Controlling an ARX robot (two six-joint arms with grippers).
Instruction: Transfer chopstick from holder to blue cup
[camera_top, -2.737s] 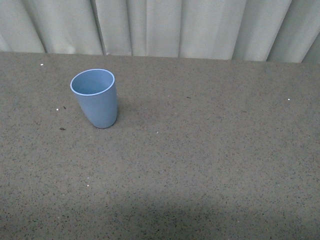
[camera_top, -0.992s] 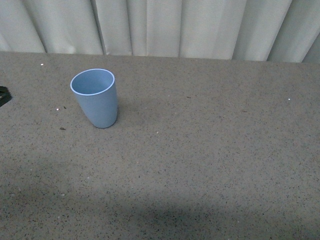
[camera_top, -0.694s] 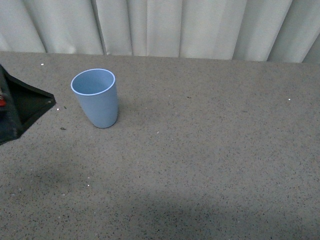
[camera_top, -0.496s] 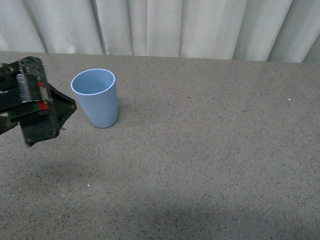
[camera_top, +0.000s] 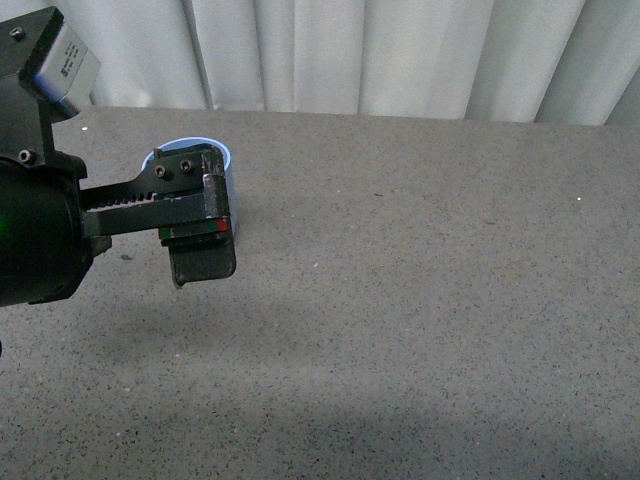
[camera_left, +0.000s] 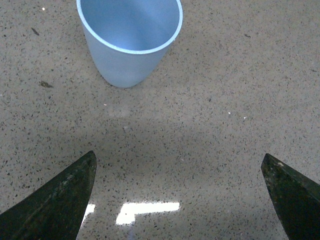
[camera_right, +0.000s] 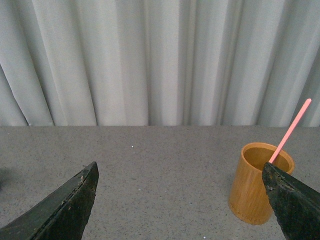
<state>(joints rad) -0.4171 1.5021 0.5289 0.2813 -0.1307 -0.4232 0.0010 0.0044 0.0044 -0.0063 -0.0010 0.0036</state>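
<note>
The blue cup (camera_top: 222, 152) stands upright on the speckled table, mostly covered in the front view by my left gripper (camera_top: 200, 215). In the left wrist view the cup (camera_left: 130, 42) is empty and sits beyond my open left gripper (camera_left: 178, 162), with only bare table between the fingers (camera_left: 60, 200). In the right wrist view one pink chopstick (camera_right: 291, 129) leans out of an orange cylindrical holder (camera_right: 255, 192). My right gripper (camera_right: 180, 170) is open and empty, short of the holder, which stands off to one side by one fingertip.
A pale pleated curtain (camera_top: 400, 55) hangs along the table's far edge. The grey speckled tabletop (camera_top: 430, 300) stretches to the right of the cup. A bright light reflection (camera_left: 147, 210) shows on the table under the left gripper.
My left arm has swung in from the left edge of the front view and now hangs in front of the cup, hiding most of it. The cup has not moved.
</note>
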